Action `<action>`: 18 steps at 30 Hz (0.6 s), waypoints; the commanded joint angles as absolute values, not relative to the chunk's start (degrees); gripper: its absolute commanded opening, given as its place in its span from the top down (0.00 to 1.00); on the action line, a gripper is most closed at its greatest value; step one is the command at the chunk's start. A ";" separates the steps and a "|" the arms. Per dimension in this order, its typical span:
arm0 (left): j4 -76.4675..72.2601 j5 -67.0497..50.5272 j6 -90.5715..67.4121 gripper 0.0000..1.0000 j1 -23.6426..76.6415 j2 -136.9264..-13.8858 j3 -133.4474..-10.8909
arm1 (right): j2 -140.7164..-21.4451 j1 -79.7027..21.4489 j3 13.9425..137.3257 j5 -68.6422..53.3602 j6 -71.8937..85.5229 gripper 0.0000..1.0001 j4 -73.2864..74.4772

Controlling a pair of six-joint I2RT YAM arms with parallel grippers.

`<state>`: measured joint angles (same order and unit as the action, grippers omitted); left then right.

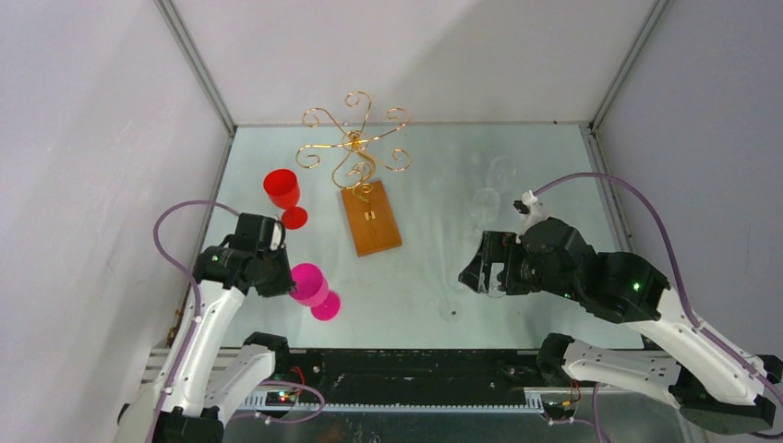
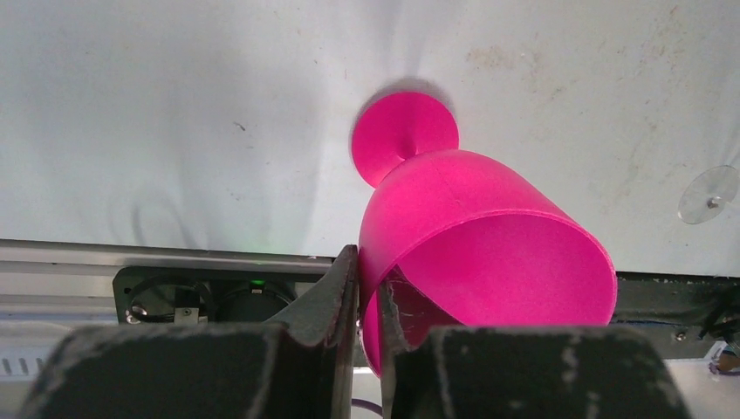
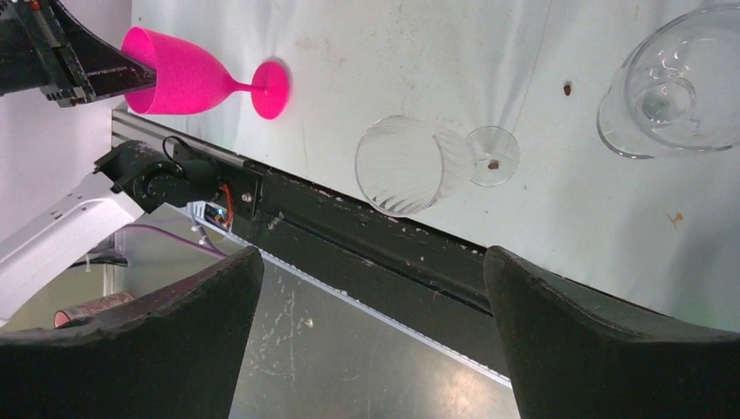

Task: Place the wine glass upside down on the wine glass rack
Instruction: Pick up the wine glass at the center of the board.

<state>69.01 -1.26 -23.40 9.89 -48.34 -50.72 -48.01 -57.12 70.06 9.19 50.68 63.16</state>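
Observation:
A pink wine glass [image 1: 310, 284] is at the front left, its foot on or just above the table. My left gripper [image 1: 277, 275] is shut on its rim; in the left wrist view the gripper [image 2: 368, 288] has one finger inside the pink wine glass's [image 2: 476, 236] bowl and one outside. The gold wire wine glass rack [image 1: 355, 140] with scroll arms stands on a brown wooden base [image 1: 371, 221] at the back centre, with nothing hanging on it. My right gripper [image 1: 477, 269] is open and empty at the right; it also shows in the right wrist view [image 3: 371, 255].
A red wine glass [image 1: 283, 191] stands upright left of the rack's base. A clear glass [image 3: 414, 164] stands near the table's front edge below my right gripper, and another clear glass [image 3: 676, 83] stands farther back. Grey walls enclose the table.

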 commanded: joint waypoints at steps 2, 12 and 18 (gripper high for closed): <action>68.42 -3.45 -22.48 0.86 10.20 -45.51 -53.35 | -47.05 -56.68 70.07 9.29 51.74 0.00 61.60; 61.86 -8.27 -25.29 0.86 10.20 -37.67 -57.46 | -45.44 -56.28 70.13 9.90 51.22 0.00 60.41; 52.79 -14.01 -29.80 0.88 10.20 -29.84 -57.43 | -43.11 -55.66 70.05 10.77 51.43 0.00 59.82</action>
<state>61.56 -8.34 -25.98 9.89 -33.56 -55.72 -44.56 -56.18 70.04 9.26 51.03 61.80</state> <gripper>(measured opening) 0.130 0.998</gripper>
